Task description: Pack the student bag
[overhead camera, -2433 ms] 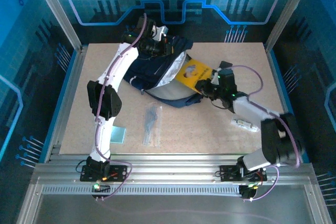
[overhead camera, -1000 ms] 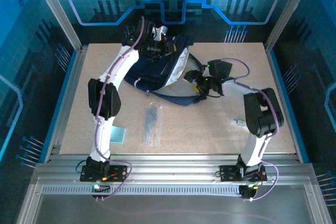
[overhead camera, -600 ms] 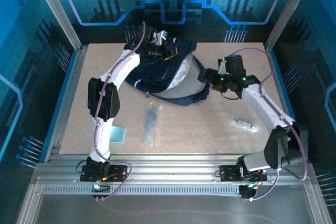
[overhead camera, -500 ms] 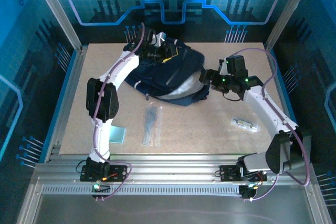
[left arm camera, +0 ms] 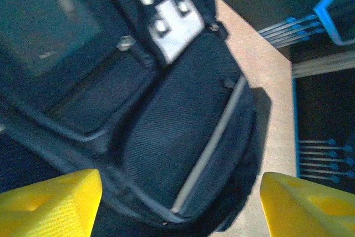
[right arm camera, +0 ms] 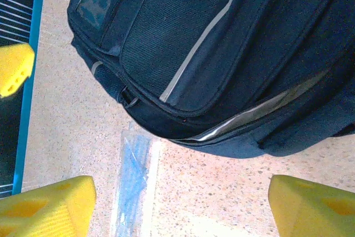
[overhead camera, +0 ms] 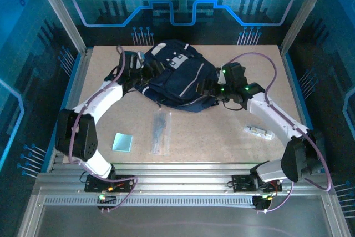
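I am hovering the left gripper [left arm camera: 177,209] and right gripper [right arm camera: 180,206], both spread empty, with the student bag [overhead camera: 177,76] lying between them, while a pen packet [overhead camera: 161,131] and card [overhead camera: 123,141] are waiting unpacked beside them.

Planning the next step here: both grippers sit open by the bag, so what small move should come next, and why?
Probably lower both grippers to the bag and grip its edges. Their fingers are open and empty beside the bag, while the packet, the clear sleeve and the card lie unpacked on the table.
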